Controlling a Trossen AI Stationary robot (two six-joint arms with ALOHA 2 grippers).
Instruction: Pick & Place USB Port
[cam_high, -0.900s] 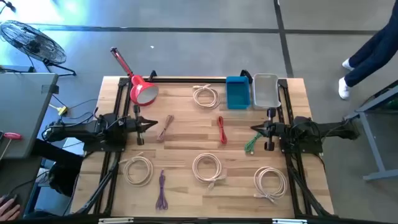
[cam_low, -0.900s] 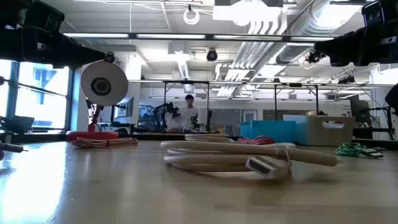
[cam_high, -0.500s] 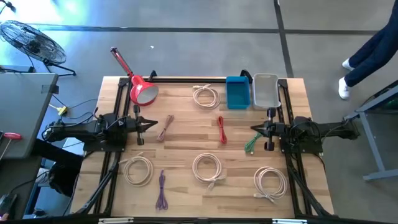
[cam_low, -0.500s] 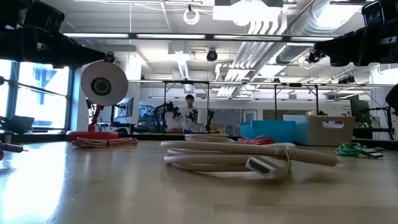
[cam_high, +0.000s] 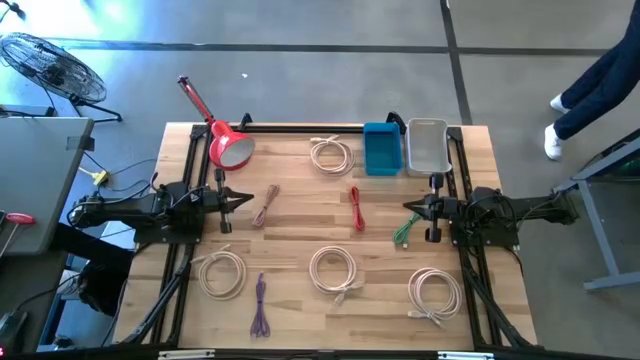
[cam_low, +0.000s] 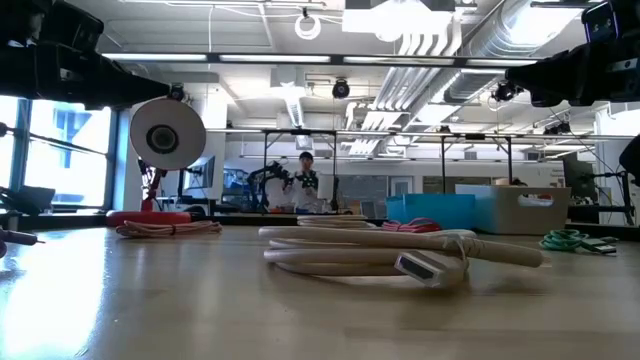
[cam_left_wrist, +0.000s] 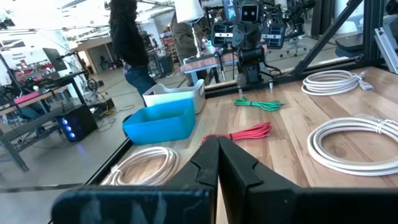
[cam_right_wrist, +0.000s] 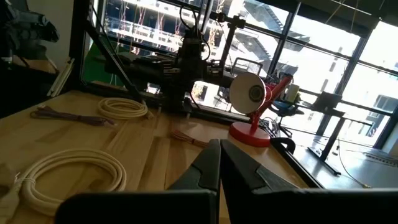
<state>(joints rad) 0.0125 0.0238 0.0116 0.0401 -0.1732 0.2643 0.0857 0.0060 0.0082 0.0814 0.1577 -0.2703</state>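
Several cables lie flat on the wooden table: white coils (cam_high: 331, 154), (cam_high: 222, 272), (cam_high: 333, 269), (cam_high: 435, 292), a red cable (cam_high: 356, 208), a green one (cam_high: 404, 230), a brown one (cam_high: 265, 205) and a purple one (cam_high: 260, 305). A blue bin (cam_high: 382, 148) and a grey bin (cam_high: 427, 145) stand at the far edge. My left gripper (cam_high: 243, 199) hovers shut at the left side, near the brown cable. My right gripper (cam_high: 408, 207) hovers shut at the right side, just beside the green cable. In the wrist views the left gripper (cam_left_wrist: 217, 149) and the right gripper (cam_right_wrist: 219, 149) show fingers closed together.
A red desk lamp (cam_high: 225, 140) stands at the far left corner. A black frame rail (cam_high: 300, 128) runs along the far edge. The nearest white coil (cam_low: 400, 255) lies in the middle of the low view. A person's leg (cam_high: 600, 70) shows beyond the right side. The brown and red cables lie between the two grippers.
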